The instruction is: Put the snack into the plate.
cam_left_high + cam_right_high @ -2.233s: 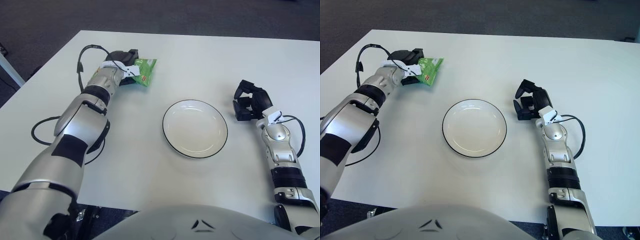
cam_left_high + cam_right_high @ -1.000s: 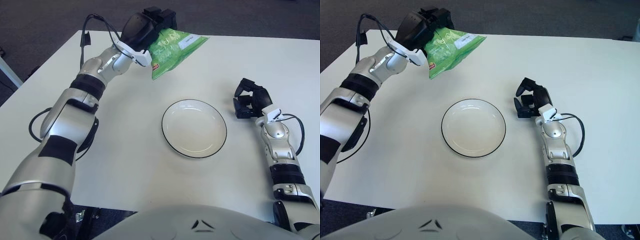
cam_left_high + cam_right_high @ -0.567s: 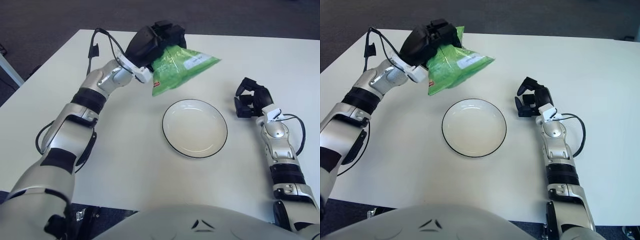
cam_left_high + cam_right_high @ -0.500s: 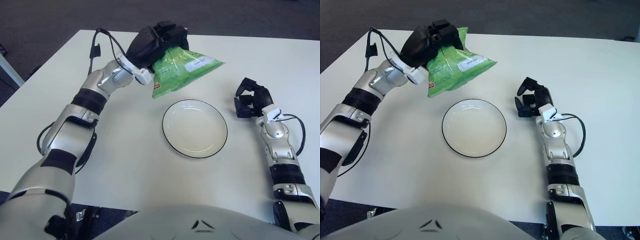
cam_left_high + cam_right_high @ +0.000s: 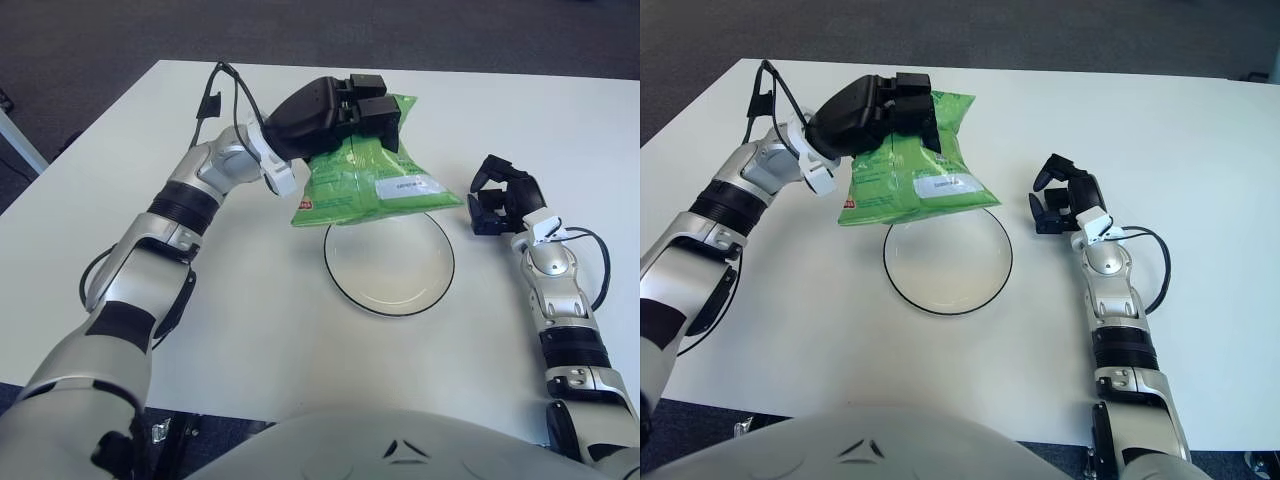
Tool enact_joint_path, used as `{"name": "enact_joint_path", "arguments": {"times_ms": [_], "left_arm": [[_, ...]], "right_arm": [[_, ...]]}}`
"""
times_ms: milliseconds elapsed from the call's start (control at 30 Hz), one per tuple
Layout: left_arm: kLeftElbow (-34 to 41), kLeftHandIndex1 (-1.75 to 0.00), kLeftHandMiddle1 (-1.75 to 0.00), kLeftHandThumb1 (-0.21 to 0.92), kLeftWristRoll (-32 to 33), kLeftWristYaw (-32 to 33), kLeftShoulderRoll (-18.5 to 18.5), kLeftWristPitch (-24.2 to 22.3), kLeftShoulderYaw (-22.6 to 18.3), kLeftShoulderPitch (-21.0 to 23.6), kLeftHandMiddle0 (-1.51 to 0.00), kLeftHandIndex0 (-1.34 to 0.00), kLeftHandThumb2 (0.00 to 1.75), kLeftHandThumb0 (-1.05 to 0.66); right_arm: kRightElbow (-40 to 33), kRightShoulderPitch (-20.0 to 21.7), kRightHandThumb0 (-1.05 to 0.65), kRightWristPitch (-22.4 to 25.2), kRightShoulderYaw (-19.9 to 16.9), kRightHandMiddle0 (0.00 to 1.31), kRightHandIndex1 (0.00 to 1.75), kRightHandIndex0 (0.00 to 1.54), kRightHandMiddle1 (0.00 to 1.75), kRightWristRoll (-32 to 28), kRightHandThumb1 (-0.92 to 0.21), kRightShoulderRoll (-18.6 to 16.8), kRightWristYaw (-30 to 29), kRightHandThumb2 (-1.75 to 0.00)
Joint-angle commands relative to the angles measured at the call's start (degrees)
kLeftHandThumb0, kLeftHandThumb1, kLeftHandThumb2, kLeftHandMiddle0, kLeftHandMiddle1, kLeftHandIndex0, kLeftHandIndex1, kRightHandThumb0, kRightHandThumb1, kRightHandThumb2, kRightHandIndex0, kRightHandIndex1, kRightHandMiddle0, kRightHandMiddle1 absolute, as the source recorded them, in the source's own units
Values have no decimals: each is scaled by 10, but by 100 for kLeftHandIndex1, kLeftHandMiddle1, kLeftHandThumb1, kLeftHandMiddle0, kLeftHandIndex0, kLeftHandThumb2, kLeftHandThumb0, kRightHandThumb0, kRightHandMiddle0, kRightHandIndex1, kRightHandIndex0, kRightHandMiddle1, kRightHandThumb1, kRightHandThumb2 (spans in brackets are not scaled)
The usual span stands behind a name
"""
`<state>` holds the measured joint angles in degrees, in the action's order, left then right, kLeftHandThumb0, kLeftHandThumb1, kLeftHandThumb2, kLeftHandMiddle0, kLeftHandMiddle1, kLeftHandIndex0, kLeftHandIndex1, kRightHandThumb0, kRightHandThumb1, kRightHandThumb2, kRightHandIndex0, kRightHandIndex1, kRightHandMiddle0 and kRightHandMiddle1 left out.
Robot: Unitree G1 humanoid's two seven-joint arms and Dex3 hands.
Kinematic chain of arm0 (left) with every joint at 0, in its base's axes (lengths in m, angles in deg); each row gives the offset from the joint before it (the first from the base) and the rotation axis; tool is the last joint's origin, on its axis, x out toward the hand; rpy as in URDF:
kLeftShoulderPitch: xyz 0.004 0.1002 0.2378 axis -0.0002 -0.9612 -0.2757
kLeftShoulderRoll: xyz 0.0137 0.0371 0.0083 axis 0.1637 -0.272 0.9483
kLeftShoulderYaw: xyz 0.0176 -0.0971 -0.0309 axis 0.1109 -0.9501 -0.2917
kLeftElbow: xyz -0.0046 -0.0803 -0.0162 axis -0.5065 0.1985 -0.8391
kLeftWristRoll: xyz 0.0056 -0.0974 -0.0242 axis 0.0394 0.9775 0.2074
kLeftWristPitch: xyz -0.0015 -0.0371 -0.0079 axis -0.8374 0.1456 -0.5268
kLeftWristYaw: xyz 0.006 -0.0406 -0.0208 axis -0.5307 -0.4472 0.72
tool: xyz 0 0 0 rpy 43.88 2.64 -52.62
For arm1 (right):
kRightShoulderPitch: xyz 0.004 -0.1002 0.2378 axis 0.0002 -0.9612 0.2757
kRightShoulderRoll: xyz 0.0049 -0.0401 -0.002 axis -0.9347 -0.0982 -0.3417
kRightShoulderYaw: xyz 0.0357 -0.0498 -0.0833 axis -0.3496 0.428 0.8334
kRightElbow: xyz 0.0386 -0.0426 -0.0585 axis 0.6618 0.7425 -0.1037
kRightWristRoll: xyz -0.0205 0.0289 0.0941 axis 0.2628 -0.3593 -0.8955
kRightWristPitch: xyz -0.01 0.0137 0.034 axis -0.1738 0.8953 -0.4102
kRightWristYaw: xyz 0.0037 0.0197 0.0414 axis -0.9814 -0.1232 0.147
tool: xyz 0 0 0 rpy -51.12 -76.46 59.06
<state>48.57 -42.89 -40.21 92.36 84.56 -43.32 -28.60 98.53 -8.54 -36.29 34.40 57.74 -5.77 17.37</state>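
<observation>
The left hand [image 5: 335, 115] grips the green snack bag [image 5: 372, 178] by its top edge, so it hangs in the air over the far rim of the plate [image 5: 390, 275], positioned for a drop. The right hand [image 5: 503, 196], fingers curled and empty, shows just right of the plate.

The left arm is stretched forward and inward across the table, its wrist bent so that the left hand [image 5: 335, 112] is raised and its black fingers [image 5: 372, 110] are clamped on the upper edge of the green snack bag [image 5: 370, 180]. The right arm is extended straight ahead along the right side, forearm low, and the right hand [image 5: 503, 195] is seen with its fingers curled inward, nothing held.
</observation>
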Motion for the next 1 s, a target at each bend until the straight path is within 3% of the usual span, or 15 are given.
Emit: {"name": "enact_joint_path", "arguments": {"times_ms": [0,100,333,533,733,867,967], "left_arm": [[45,-175,-170,3,44,-71,-1,-37,25,-24,-85,-60,164,0],[47,-175,-173,3,62,-108,0,-27,27,-22,-83,-59,164,0],[81,-173,-174,-4,118,-174,-23,-71,24,-53,-89,-66,173,-1],[73,-168,-175,-8,85,-175,-54,-32,9,-59,-90,-72,174,-1],[59,-169,-175,-8,-14,-134,-82,28,-36,-65,-90,-72,175,-1],[64,-170,-175,-7,-53,-121,-89,20,-48,-77,-90,-71,175,-1],[66,-168,-175,-8,-23,-146,-93,-22,-28,-86,-90,-72,175,-1]], "right_arm": [[10,-21,-50,15,10,66,175,135,175,19,-27,-9,-8,-138],[9,-21,-51,13,12,66,175,135,175,22,-26,-9,-12,-139],[1,-22,-51,24,13,67,175,134,175,24,-25,-8,-14,-140],[-16,-26,-51,36,14,67,175,134,175,24,-25,-12,-17,-140],[-25,-27,-51,49,16,67,175,132,175,23,-25,-11,-13,-140],[-25,-26,-52,58,14,68,175,131,175,13,-24,-13,-6,-141],[-27,-26,-52,60,12,68,175,130,175,6,-24,-16,-5,-141]]}}
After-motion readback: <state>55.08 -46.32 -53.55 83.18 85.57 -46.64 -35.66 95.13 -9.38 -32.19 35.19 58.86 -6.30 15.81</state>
